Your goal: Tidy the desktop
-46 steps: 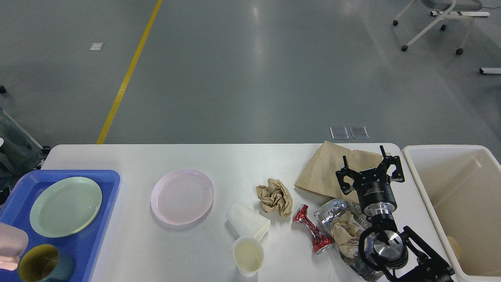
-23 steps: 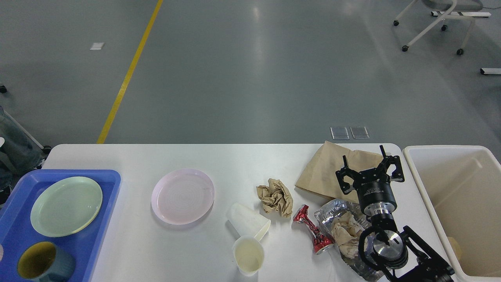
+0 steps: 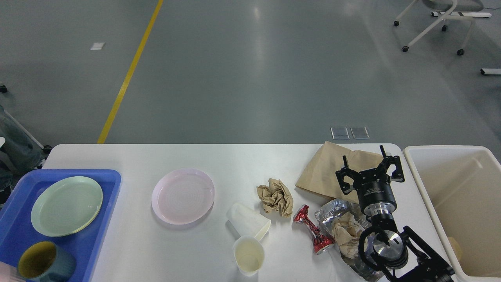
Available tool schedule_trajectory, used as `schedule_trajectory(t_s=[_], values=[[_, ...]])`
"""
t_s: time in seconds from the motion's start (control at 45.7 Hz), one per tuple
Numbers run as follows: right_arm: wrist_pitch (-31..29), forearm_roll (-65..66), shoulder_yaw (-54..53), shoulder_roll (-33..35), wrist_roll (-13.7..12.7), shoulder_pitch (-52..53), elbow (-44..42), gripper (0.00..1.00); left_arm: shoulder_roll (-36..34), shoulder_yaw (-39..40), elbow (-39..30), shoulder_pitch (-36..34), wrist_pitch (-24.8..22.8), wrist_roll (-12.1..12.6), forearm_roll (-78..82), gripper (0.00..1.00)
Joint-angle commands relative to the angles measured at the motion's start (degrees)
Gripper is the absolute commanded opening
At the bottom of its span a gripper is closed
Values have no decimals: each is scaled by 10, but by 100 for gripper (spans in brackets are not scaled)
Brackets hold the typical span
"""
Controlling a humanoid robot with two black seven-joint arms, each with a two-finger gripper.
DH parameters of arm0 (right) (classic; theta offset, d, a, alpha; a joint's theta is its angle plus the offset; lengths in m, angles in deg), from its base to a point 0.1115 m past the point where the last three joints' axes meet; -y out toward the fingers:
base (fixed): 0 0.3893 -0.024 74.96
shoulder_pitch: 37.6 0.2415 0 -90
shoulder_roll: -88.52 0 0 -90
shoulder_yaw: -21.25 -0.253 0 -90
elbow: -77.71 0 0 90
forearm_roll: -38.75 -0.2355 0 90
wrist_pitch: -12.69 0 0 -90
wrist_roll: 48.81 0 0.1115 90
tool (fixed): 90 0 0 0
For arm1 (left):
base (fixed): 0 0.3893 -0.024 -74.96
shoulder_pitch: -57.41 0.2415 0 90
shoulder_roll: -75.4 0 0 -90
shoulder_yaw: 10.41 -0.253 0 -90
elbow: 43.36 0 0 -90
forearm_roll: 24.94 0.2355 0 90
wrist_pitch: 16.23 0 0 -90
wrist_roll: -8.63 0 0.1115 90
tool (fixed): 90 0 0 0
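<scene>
Desktop [image 3: 235,156] spans near half of scene. Right gripper [image 3: 369,172] hovers over brown paper bag [image 3: 325,168] at far right, jaws spread, empty, beside cream bin [image 3: 430,184] for trash drop. Dishes sorted onto blue tray [image 3: 109,176] at left. Left gripper out of view.

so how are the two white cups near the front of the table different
The rear cup lies tipped on its side, its mouth toward the right; the front cup stands upright with its mouth up. The lying cup shows its outer wall; the standing cup shows its pale yellowish inside. The lying cup sits nearer the crumpled brown paper; the standing one is nearer the desktop front edge. Both are plain whitish disposable cups, close together.
</scene>
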Motion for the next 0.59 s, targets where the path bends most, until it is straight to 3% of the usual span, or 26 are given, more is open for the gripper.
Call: schedule_trajectory(t_s=[0.0,0.372,0.569], values=[[0,0,0,0,0,0,0,100,-4,-2,4,13,27,-3,1,3],[-1,0,0,0,0,1,0,100,0,9,71,14,32,5,-15,3],[-1,0,0,0,0,0,0,100,5,16,72,17,44,40,-17,3]])
